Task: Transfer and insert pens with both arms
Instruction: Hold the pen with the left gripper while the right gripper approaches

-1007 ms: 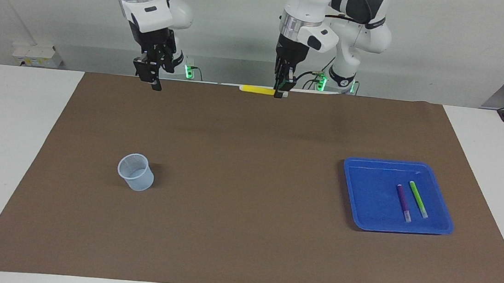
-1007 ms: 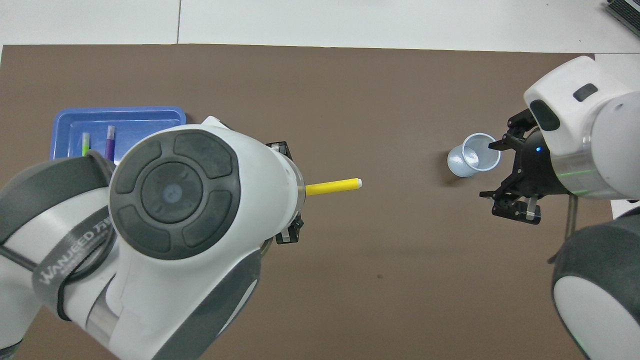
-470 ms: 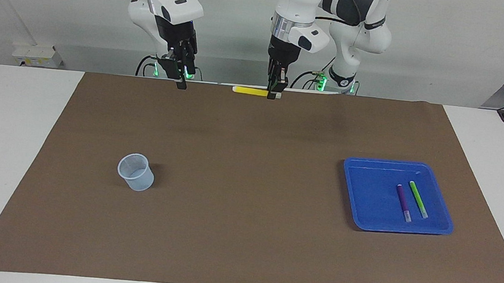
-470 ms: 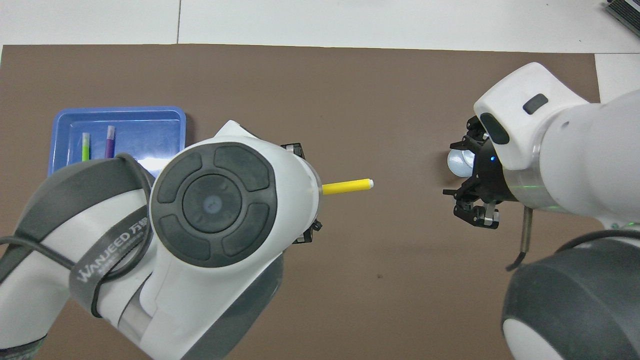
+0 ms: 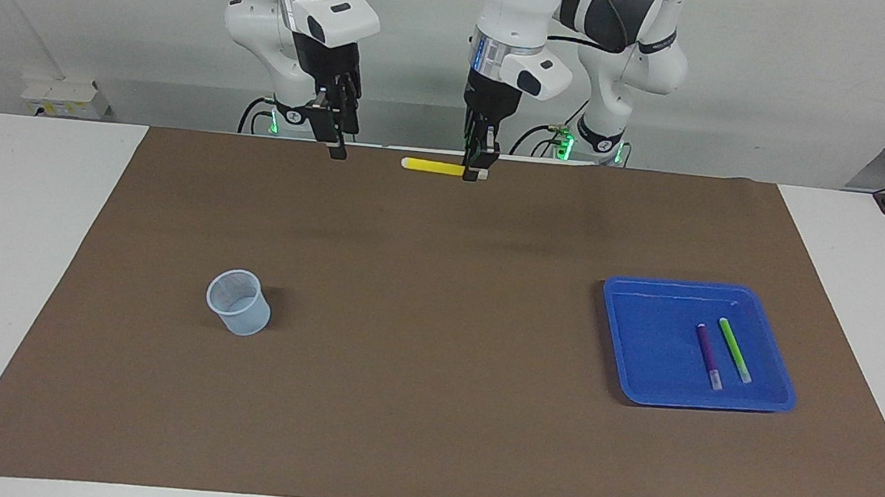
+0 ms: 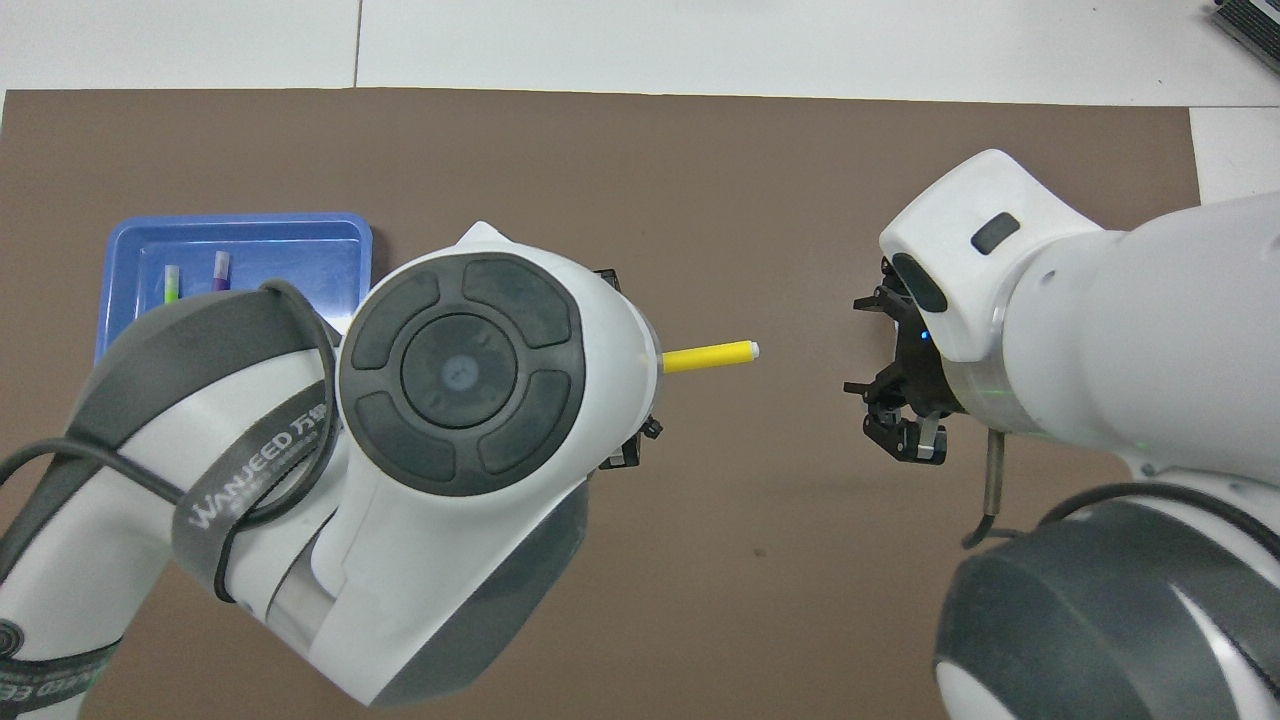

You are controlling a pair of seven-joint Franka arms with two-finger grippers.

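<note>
From the facing view, a blue tray [image 5: 620, 339] is seen toward the left arm's end of the table, with a purple pen [image 5: 708, 355] and a green pen [image 5: 735, 350] lying side by side in it. A clear cup [image 5: 238, 302] stands toward the right arm's end, and nothing can be made out inside it. The yellow pen [image 5: 432, 166] is held level in the air by the left gripper [image 5: 477, 169], pinched tight at one end. The right gripper [image 5: 337, 147] hangs beside the pen's free end — not touching.

From overhead, the tray [image 6: 300, 235] is partly hidden. The right gripper [image 6: 898, 385] is partly spread, with nothing held — the yellow pen [image 6: 710, 355] points at it.
</note>
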